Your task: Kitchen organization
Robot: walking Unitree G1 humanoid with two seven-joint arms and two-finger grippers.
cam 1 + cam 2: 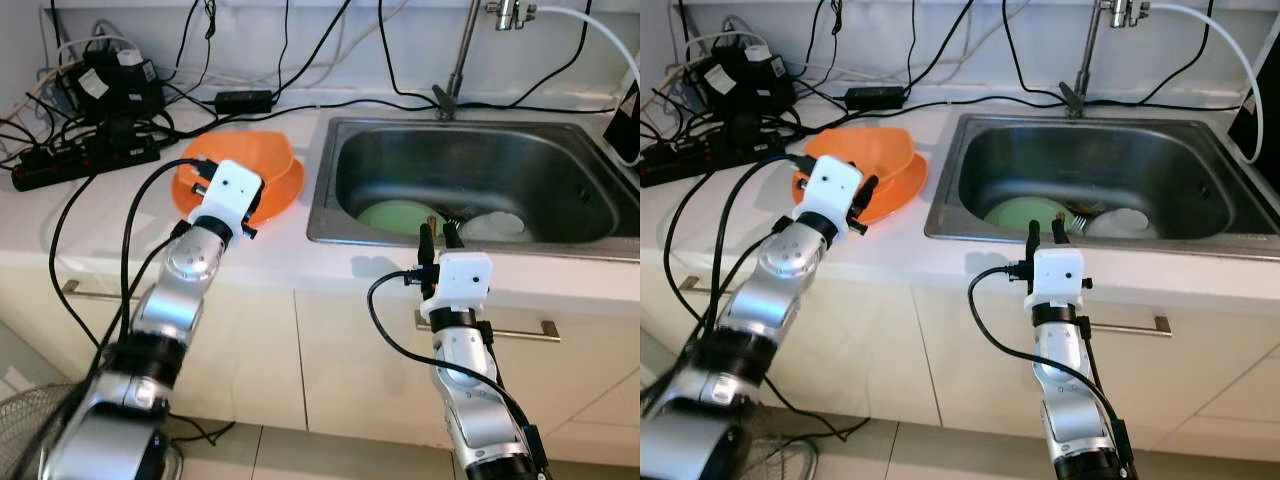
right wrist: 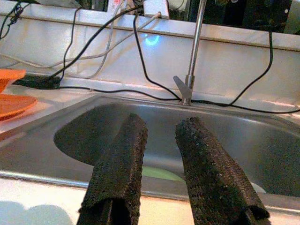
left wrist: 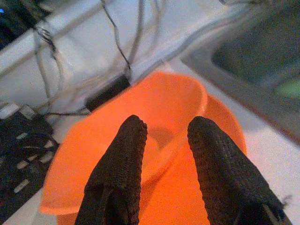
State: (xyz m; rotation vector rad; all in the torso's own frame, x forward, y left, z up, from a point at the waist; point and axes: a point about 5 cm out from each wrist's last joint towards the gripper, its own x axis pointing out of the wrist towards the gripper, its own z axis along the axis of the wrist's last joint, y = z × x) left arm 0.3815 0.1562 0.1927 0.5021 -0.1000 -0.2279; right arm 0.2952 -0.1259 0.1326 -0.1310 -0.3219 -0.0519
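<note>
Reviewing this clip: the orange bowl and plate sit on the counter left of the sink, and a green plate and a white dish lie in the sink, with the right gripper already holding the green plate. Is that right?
Not quite. The right gripper holds nothing: the right wrist view shows its fingers open, short of the sink. The orange bowl, orange plate, green plate and white dish are placed as you say.

Two orange dishes sit stacked on the counter, an orange bowl just ahead of the left gripper's parted fingers and an orange plate beneath it. Ahead of the right gripper, whose fingers also stand apart, there is one steel sink holding two dishes, one green plate and one white dish, with what looks like a fork lying between them. One faucet rises behind the basin, and one black power strip lies on the counter to the left of the orange stack amid a tangle of black cables too many to count.
</note>
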